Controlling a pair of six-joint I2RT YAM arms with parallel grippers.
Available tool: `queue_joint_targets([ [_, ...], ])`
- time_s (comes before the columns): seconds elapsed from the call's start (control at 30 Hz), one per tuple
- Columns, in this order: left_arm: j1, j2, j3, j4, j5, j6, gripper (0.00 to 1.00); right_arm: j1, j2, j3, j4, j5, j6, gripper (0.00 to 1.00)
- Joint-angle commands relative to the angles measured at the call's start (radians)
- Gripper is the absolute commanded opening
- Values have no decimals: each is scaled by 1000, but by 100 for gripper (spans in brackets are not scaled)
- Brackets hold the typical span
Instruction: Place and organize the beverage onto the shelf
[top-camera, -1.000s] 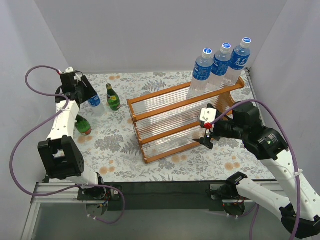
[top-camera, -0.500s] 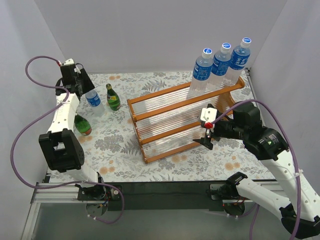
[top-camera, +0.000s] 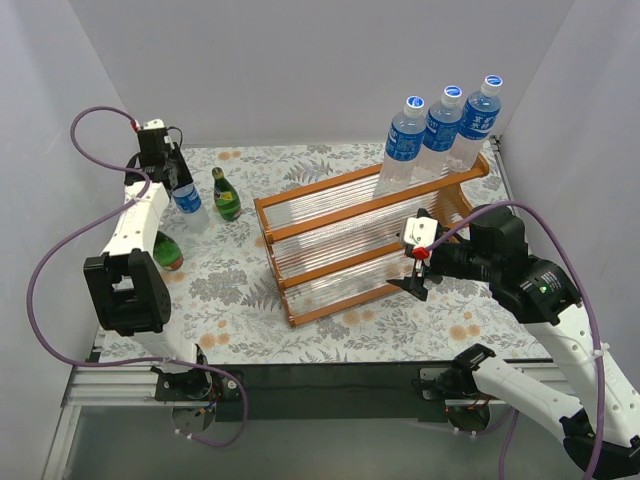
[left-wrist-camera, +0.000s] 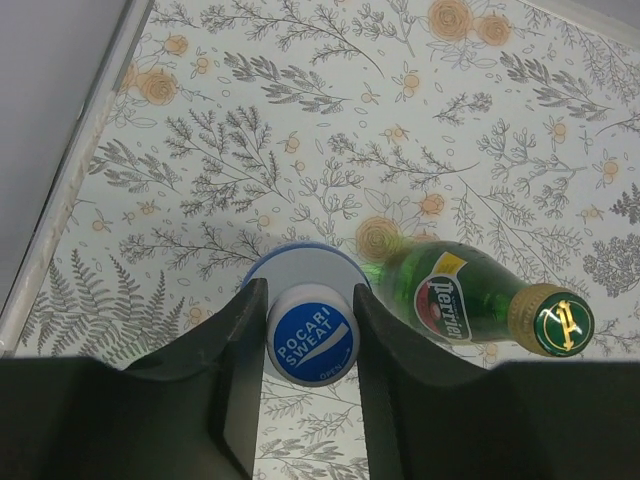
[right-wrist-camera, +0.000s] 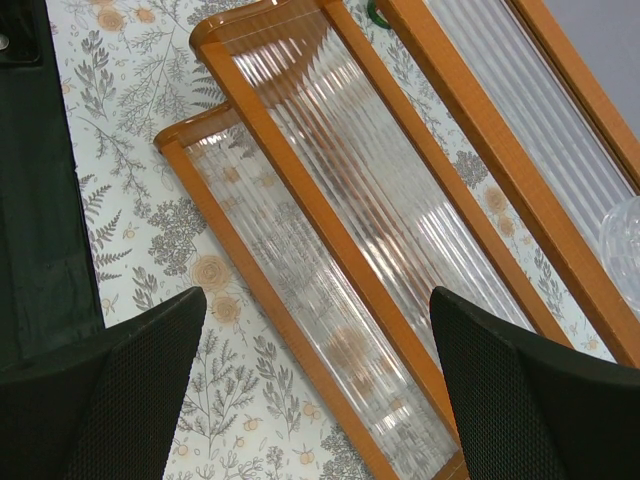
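Straddling the Pocari Sweat bottle (left-wrist-camera: 310, 345) at 10 o'clock on the surface (top-camera: 320, 165), the left gripper (left-wrist-camera: 308, 300) pinches its cap from above, probably to carry it upright to the shelf (top-camera: 335, 235). Three matching bottles (top-camera: 442, 125) already stand at 1 o'clock. The right gripper (right-wrist-camera: 315, 300) hovers wide and empty.

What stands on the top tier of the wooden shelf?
Three clear bottles with blue labels and white caps stand in a row at the right end of the shelf, on its top tier. Their lower parts cover the tier behind them, so that strip cannot be seen.
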Motion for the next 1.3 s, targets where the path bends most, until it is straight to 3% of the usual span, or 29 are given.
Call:
queue_joint_targets([
  [0.0,-28,3,41,-27,-46,33,27,-3,-13,34,27,-9,15,98],
  [0.07,-35,-4,45,-43,-50,35,19,-3,-13,35,27,-6,18,98],
  [0.1,-36,-10,47,-46,-52,40,4,-3,-13,38,24,-7,18,98],
  [0.13,-38,-17,47,-49,-55,38,0,-3,-13,39,24,-6,18,98],
  [0.47,-39,-257,-30,-78,-32,37,0,-2,-1,54,21,-59,0,97],
  [0.8,-73,-493,-142,-170,155,29,0,-3,56,95,25,-239,-90,96],
  [1.03,-85,-665,-206,-196,365,18,0,1,155,181,27,-409,-162,95],
  [1.13,-87,-721,-231,-201,440,9,0,47,212,242,27,-438,-176,95],
  [1.27,-87,-772,-234,-222,488,14,0,204,313,327,27,-304,-184,95],
])
